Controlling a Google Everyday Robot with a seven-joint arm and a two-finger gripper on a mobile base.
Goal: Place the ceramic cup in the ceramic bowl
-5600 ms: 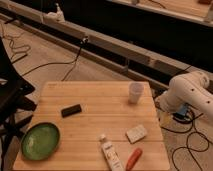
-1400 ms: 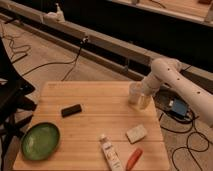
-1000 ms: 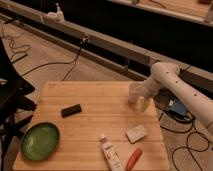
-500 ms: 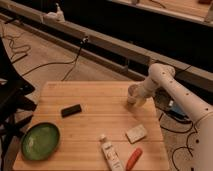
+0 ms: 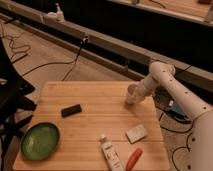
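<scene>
One ceramic cup (image 5: 131, 92) stands upright near the far right edge of the wooden table (image 5: 100, 97), its mouth up and its long axis vertical, and we see the robot's single gripper (image 5: 134, 98) pressed in against it from the right, at the end of a white arm (image 5: 170, 86) that reaches in over the table's right side; whether the gripper has closed on the cup or merely sits beside it we cannot tell, since the two pale shapes run together. We find the green ceramic bowl (image 5: 40, 141) well apart from the cup, at the near left corner of the table and close to both edges there, so the carry we expect runs diagonally across almost the whole board. We note a small black rectangular object (image 5: 71, 110) lying near that diagonal, between cup and bowl, low enough that a lifted cup should pass over it. We also see a white block (image 5: 136, 133), a white tube (image 5: 111, 155) and an orange-red item (image 5: 133, 158) grouped toward the near right, off the likely path. We judge the middle of the board open for travel, with the tight spot at the bowl, where the table's edges lie just beyond the rim
</scene>
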